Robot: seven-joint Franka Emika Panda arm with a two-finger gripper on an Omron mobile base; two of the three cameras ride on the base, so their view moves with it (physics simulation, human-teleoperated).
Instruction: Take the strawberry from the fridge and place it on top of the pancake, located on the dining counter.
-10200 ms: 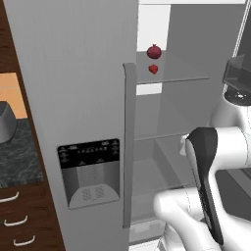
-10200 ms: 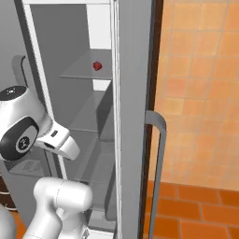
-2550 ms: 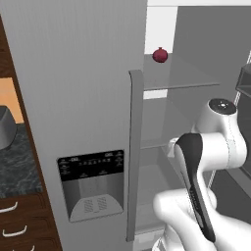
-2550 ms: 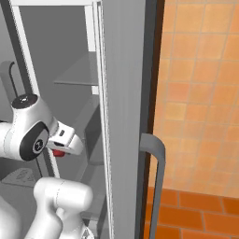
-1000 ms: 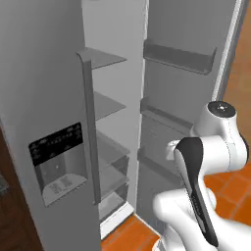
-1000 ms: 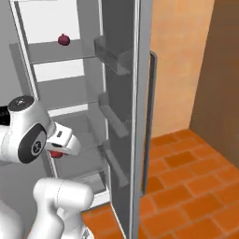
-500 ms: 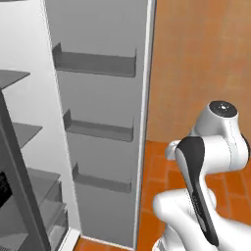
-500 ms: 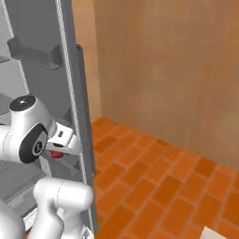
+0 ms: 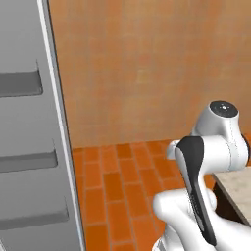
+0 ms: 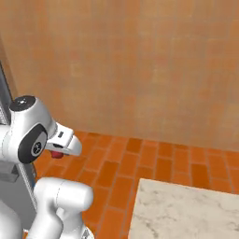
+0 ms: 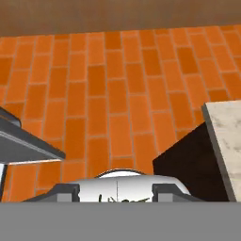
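I see an orange brick floor (image 11: pixel 117 84) filling the middle of the hand view and a plain tan-orange wall (image 10: pixel 140 60) across the top of both base views.

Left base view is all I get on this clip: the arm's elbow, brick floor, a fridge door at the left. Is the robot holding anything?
Observer: Yes. In the right base view the small red strawberry sits at the gripper, tucked under the white hand.
Operator: Where is the dining counter relative to it?
Observer: In the right base view the dining counter shows its marble corner at the lower right, apart from the gripper, with brick floor between them.
Operator: And the hand camera?
Observer: It looks down at the floor, with the counter's pale top along its right edge, above a dark side panel.
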